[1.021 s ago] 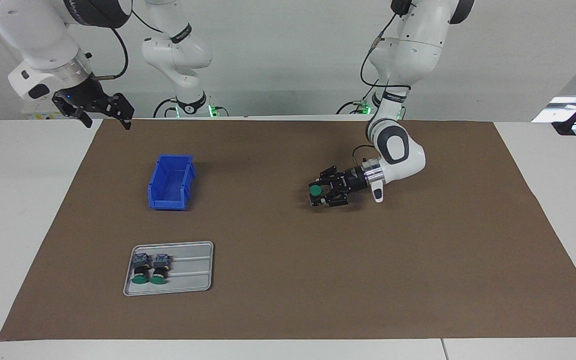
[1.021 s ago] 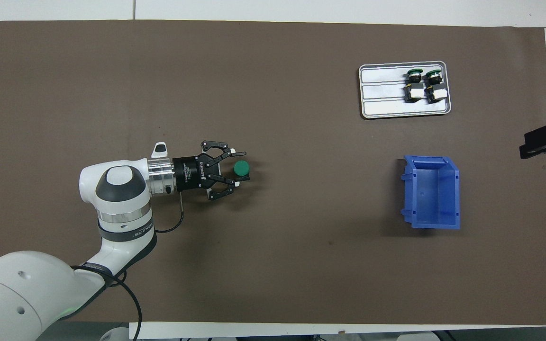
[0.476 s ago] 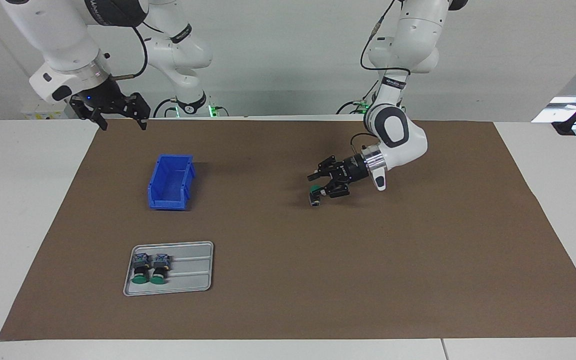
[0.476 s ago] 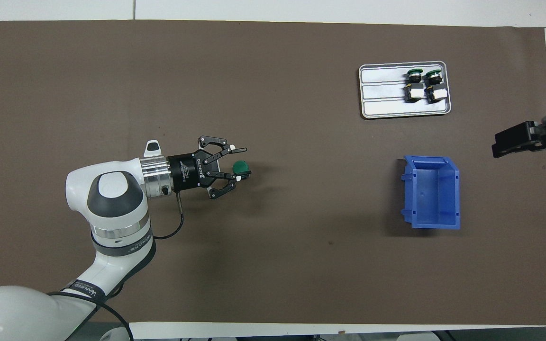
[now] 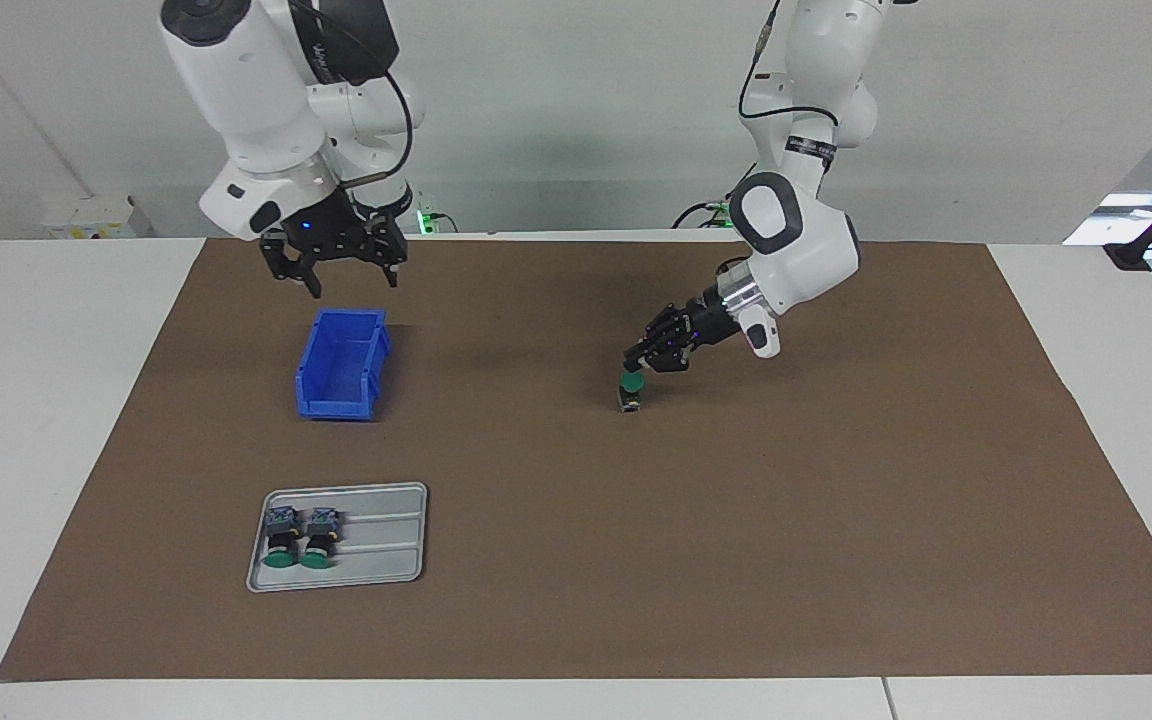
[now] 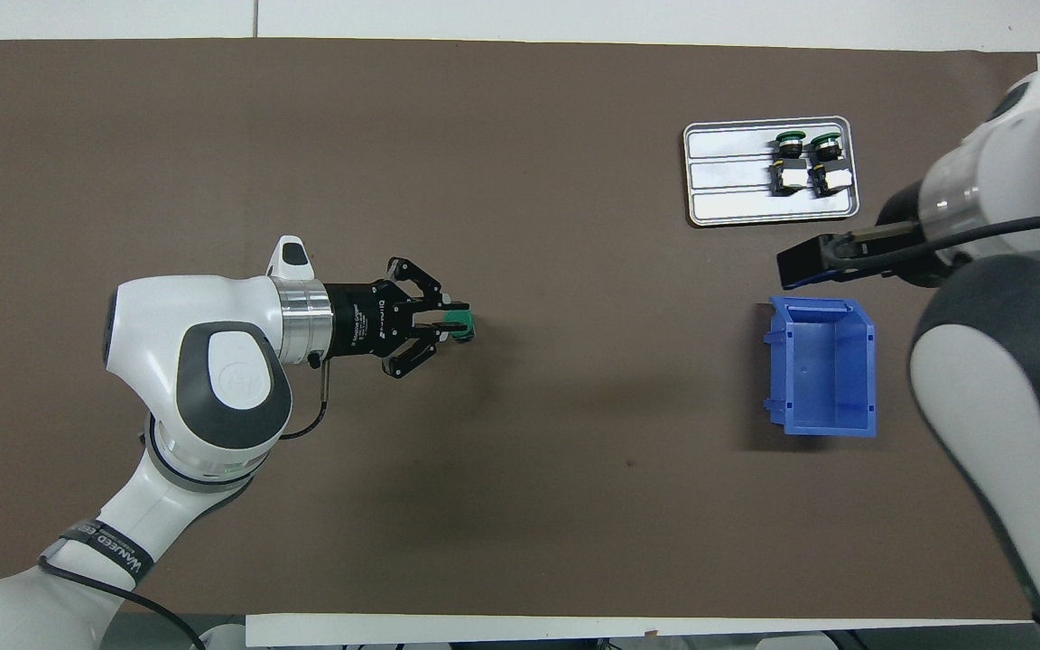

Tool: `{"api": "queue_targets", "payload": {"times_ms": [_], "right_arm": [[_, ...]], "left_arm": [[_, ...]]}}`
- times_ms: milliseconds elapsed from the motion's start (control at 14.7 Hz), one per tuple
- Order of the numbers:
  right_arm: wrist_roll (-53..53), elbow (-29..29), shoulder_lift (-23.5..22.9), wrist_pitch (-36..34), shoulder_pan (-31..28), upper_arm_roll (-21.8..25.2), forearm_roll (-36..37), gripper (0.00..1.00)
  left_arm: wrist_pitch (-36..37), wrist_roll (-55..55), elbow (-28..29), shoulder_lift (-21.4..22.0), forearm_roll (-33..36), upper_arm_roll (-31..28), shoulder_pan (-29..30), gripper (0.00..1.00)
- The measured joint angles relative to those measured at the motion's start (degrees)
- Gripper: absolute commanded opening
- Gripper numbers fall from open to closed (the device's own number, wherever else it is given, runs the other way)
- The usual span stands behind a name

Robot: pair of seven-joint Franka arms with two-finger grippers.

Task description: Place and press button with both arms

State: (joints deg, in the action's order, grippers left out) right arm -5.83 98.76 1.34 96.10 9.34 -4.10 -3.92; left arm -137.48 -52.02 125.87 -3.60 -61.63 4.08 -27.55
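Button: the button [image 5: 630,390] stands upright on the brown mat [image 5: 836,520], green cap on top, right under the tip of the left gripper (near the middle of the table, a bit toward the left arm's end).

Left gripper: the left gripper [image 5: 633,362] slants down over the button. Its fingertips are close together, with only a thin gap seen from above. They sit at the green cap [image 6: 460,322]. I cannot tell if they squeeze the cap or just touch it.

Left arm: the left arm [image 5: 796,260] bends down from its base, and its wrist is low over the mat.

Right gripper: the right gripper [image 5: 341,268] hangs in the air with its fingers spread wide. It holds nothing. It is over the edge of the blue box that is farther from the robots.

Right arm: the right arm [image 5: 266,90] leans in over its own end of the table (it hides part of the mat in the view from above).

Blue box: the blue box [image 5: 341,363] sits on the mat below the right gripper. Nothing shows inside it.

Tray: the grey tray [image 5: 386,540] lies on the mat farther from the robots than the blue box, well away from both grippers.

Other buttons: two more buttons [image 5: 300,535] lie on their sides in the tray, touching or nearly touching each other, green caps pointing away from the robots.
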Motion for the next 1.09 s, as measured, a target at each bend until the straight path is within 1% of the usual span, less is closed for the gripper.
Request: {"api": "queue_targets", "payload": {"times_ms": [68,136,204,272,476,613,681,885,1089], "right_arm": [[-0.52,0.55,-0.44,1.12,0.76,-0.03,-0.36,1.0],[-0.53,1.2,-0.77,2.32,0.87,-0.02,-1.14,1.0],[-0.53,1.99,-0.98,3.67,0.8,0.08,-1.91,1.0],[-0.53,2.69,-1.13,4.72,0.78,0.22,-2.25,1.0],[-0.53,3.56,-1.16,5.61,0.72,0.33,-2.44,1.0],[-0.53,3.56,-1.16,5.61,0.71,0.4,-2.45,1.0],[-0.53,3.56,-1.16,5.61,0.7,0.41,-2.46,1.0],[-0.53,3.68,-1.16,5.61,0.62,0.43,-2.46,1.0],[-0.53,3.97,-1.15,5.61,0.56,0.46,-2.46,1.0]], "left_arm": [[-0.03,-3.02,-1.25,-0.05,7.15,-0.01,-0.62,0.11],[-0.19,-5.71,-2.19,-0.16,12.77,0.03,-1.36,0.08],[-0.71,-7.85,-2.92,-0.37,17.17,0.03,-2.12,0.07],[-1.71,-8.83,-3.28,-0.65,19.95,0.08,-2.98,0.06],[-4.57,-8.95,-3.25,-2.01,24.53,0.12,-5.15,0.02],[-4.68,-8.96,-3.21,-2.79,28.83,0.13,-5.29,0.02],[-4.68,-8.96,-3.19,-3.13,29.91,0.12,-5.29,0.02],[-4.68,-8.95,-3.19,-3.42,31.72,0.11,-5.29,0.02],[-4.68,-8.78,-3.11,-3.44,32.11,0.03,-5.21,0.02]]}}
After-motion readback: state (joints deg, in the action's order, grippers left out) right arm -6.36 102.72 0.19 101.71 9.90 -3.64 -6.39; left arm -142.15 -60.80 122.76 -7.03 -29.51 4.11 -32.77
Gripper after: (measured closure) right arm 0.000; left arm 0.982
